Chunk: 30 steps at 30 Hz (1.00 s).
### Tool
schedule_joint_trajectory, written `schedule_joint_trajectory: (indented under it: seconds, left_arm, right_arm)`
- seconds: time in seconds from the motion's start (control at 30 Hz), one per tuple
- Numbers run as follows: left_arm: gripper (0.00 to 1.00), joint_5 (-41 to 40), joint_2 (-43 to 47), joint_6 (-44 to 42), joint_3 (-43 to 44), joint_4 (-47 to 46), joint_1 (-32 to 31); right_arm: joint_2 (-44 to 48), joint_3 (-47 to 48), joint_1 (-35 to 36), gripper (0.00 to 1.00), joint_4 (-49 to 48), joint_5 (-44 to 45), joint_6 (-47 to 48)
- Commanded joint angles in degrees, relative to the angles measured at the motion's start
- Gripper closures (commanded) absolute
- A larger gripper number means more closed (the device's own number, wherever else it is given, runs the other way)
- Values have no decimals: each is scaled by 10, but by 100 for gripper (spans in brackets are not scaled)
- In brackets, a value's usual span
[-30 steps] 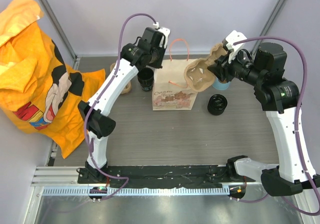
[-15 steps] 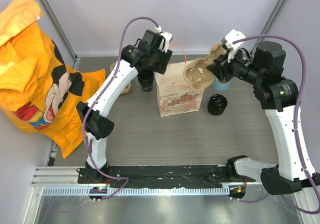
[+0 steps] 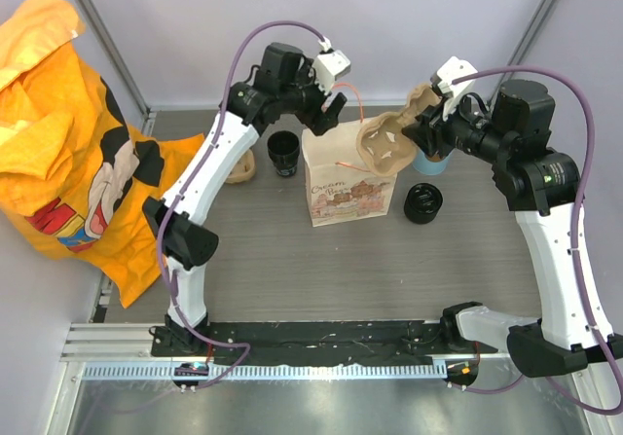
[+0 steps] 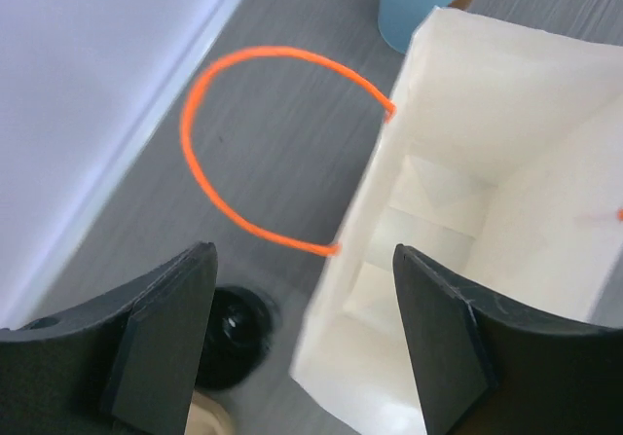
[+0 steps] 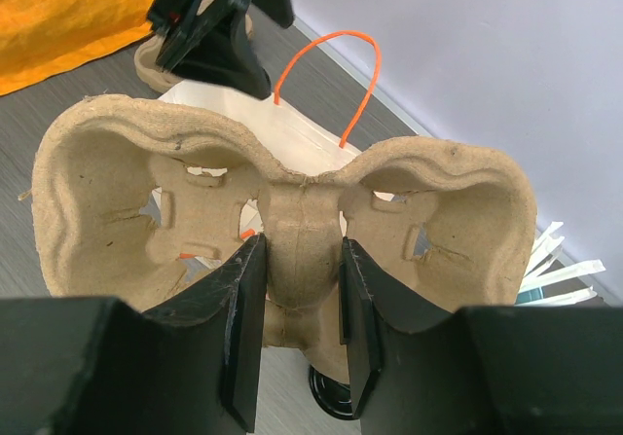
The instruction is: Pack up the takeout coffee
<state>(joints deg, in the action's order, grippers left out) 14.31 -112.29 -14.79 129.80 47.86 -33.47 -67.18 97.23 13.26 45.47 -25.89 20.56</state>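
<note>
A black takeout coffee cup stands left of the upright paper bag. It also shows under my left fingers. A second black lidded cup stands right of the bag. My left gripper hangs open above the bag's back left rim, with nothing between its fingers. The bag's mouth gapes, showing its white inside and orange handle. My right gripper is shut on the middle rib of a brown pulp cup carrier, held in the air over the bag's right rim.
A light-blue cup of white straws stands behind the carrier, right of the bag. Another pulp carrier lies behind the left arm. Orange printed cloth covers the far left. The back wall runs close behind the bag.
The bag shifted right and stood more upright. My left gripper opened, let go of the bag's top and rose up and to the right. The right gripper and its carrier stayed put.
</note>
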Motion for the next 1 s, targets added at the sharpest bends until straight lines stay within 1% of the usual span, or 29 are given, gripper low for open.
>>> schedule_joint_trajectory:
  seconds: [0.0,0.07,0.23,0.37,0.53,0.7,0.77,0.93,0.97]
  left_arm:
    - [22,136,-47,-97,77,11,46]
    - [19,166,-56,-103,91,22,64]
    - [18,242,-64,-139,82,55,89]
    - [18,309,-65,-145,72,59,97]
    - [18,351,-72,-133,76,55,100]
    - [27,362,-87,-147,82,70,100]
    - [32,357,-93,-156,82,80,100]
    - [37,342,-102,-186,78,98,99]
    - [41,336,-103,-191,79,99,99]
  right_arm:
    - [7,15,-2,64,-21,-2,-7]
    - [8,16,-2,65,-17,-1,-7]
    - [3,23,-2,65,-15,-3,-6]
    - [-2,26,-2,65,-15,-6,-7]
    - [-5,23,-2,65,-15,-4,-7]
    - [-6,25,-2,64,-14,-4,-7]
    - [-6,27,-2,65,-13,-6,-8]
    - [-10,31,-1,64,-12,-8,-8]
    - [-11,32,-2,65,-11,-9,-9]
